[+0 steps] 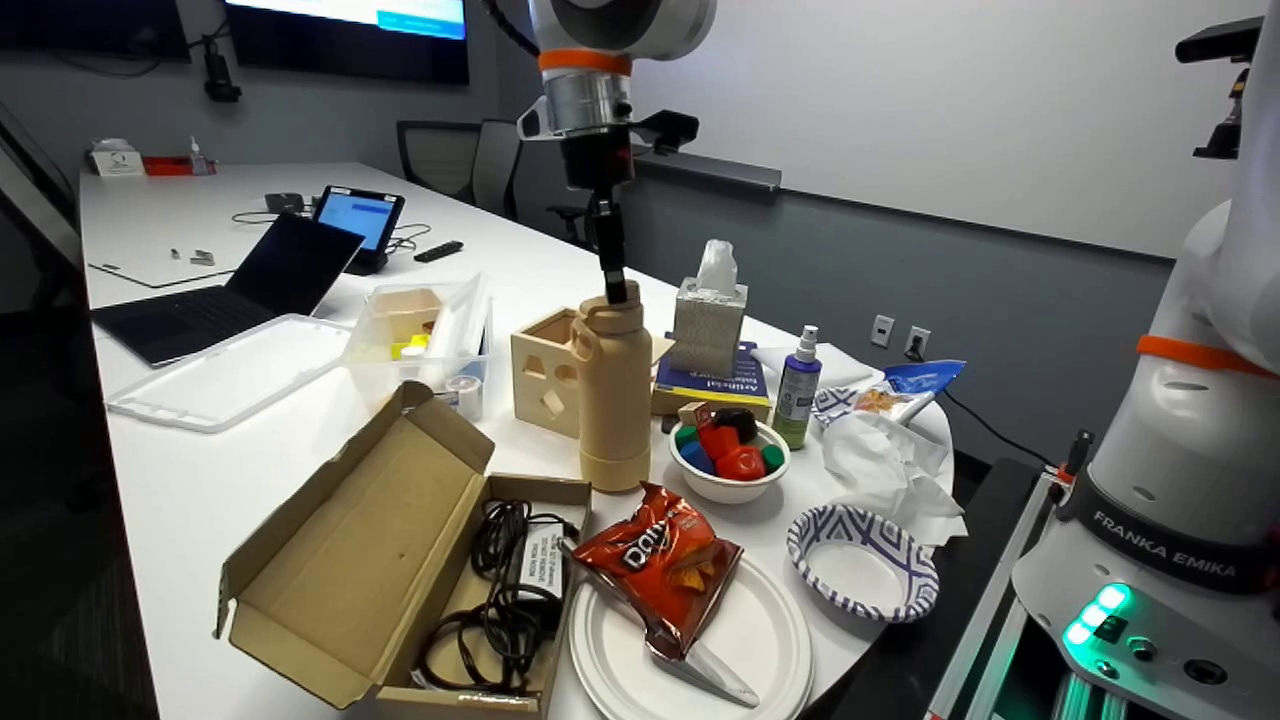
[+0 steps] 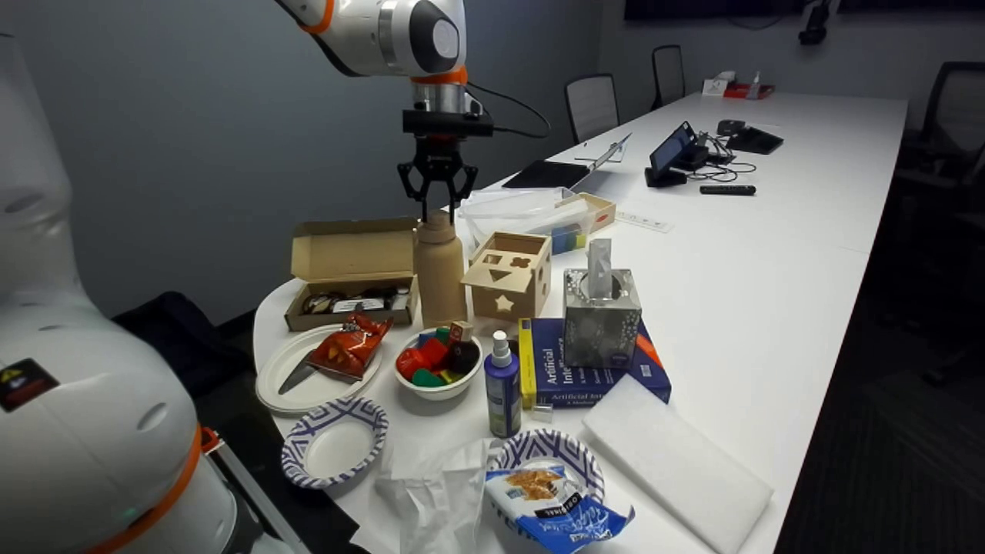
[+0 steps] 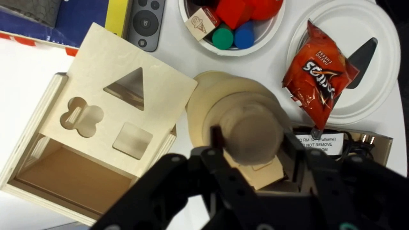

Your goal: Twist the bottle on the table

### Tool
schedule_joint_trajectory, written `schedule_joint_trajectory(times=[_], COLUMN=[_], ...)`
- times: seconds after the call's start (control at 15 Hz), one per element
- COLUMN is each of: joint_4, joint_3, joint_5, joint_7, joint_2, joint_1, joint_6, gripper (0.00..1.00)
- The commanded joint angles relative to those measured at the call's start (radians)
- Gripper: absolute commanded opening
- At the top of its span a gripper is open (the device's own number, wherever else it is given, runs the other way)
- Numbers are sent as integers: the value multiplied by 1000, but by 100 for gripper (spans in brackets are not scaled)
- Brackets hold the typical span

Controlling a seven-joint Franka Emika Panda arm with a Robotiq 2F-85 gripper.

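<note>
the bottle (image 2: 440, 281) stands upright on the counter (image 2: 754, 308), just beside the wooden box (image 2: 485, 302). my pincer (image 2: 438, 215) points down and straddles the cap (image 3: 255, 140); i can't tell whether it clamps it or stands clear. to twist well, i reckon i should centre over the cap, squeeze firmly, then turn slowly about the bottle's upright axis, with no sideways push that might tip it.

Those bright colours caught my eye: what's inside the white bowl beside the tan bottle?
The white bowl holds red, green, blue and black pieces, plus a wooden block printed with an ice-cream cone. Anything lying beneath them is covered and cannot be seen.
</note>
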Motion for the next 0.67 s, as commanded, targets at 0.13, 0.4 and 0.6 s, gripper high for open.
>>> schedule_joint_trajectory(times=[0.13,0.4,0.6], joint_4=[10,15,17], joint_3=[11,8,5], joint_5=[1,8,16], joint_7=[-55,-47,-35], joint_2=[42,45,34], joint_1=[-10,-17,-25], joint_6=[-17,-26,-27], gripper=[78,100,100])
